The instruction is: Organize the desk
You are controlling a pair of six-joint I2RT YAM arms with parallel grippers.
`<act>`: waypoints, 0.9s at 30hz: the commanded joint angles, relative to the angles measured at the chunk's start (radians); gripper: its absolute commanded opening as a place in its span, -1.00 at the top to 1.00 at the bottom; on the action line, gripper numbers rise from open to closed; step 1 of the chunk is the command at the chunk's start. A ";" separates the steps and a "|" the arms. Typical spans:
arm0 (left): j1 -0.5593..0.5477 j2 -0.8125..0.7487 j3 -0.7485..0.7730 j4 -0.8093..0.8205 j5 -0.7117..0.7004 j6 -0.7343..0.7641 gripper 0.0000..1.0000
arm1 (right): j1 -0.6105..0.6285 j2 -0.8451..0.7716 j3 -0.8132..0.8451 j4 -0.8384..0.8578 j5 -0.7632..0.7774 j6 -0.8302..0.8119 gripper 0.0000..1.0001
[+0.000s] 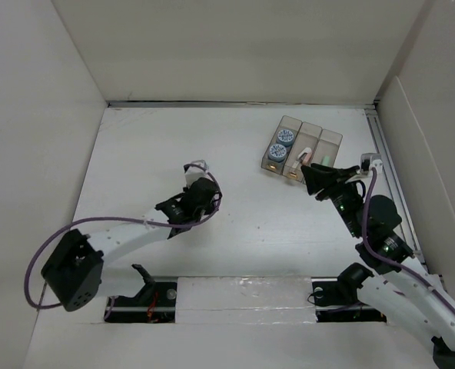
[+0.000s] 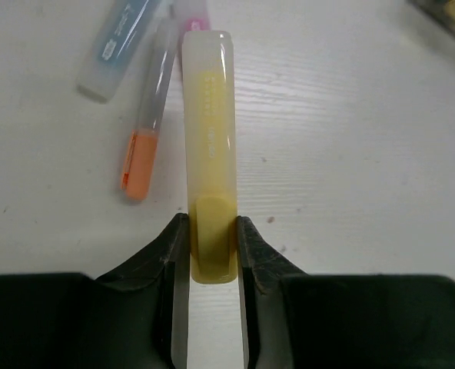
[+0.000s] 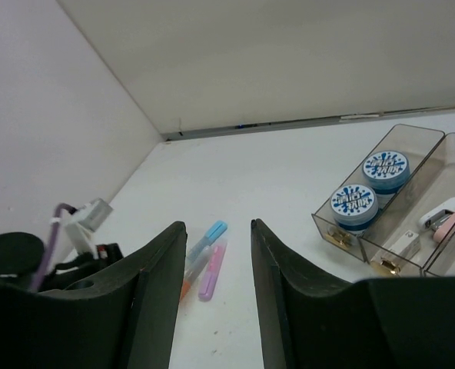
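Yellow highlighter point(image 2: 209, 146) is clamped at its cap end between the left gripper point(image 2: 210, 231) jaws, lower centre of the left wrist view. It points up-frame over the white desk point(image 2: 350, 154); it's lifted, not lying flat. Three more highlighters sit upper left in that view:
- Orange highlighter point(image 2: 144, 131) is just beside the yellow one.
- Blue highlighter point(image 2: 120, 42) is left of that.
- Pink highlighter point(image 2: 194, 15) is mostly cut off by the top edge.

Right gripper point(image 3: 218, 231) has its jaws apart with nothing between them. In the top view it sits at the near end of the bin point(image 1: 300, 146), right of centre. The bin's left compartment holds two round blue-and-white tubs point(image 1: 277, 151). The middle one holds a white-pink item I can't identify. The desk fills the middle of the top view, with white panels around it and a rail along the right edge.
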 commanded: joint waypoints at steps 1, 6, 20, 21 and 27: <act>-0.001 -0.145 0.024 -0.019 0.036 -0.013 1.00 | 0.007 -0.002 0.010 0.056 0.001 -0.004 0.10; -0.001 -0.218 0.010 0.183 0.199 0.045 1.00 | 0.007 -0.015 0.010 0.056 0.010 -0.004 0.10; -0.165 0.414 0.524 0.571 0.484 0.108 1.00 | 0.007 -0.186 -0.007 0.011 0.061 -0.010 0.11; -0.165 0.505 0.586 0.591 0.521 0.102 1.00 | 0.007 -0.204 -0.009 0.008 0.074 -0.010 0.11; -0.165 0.712 0.843 0.576 0.559 0.090 1.00 | 0.007 -0.225 -0.004 -0.007 0.096 -0.009 0.11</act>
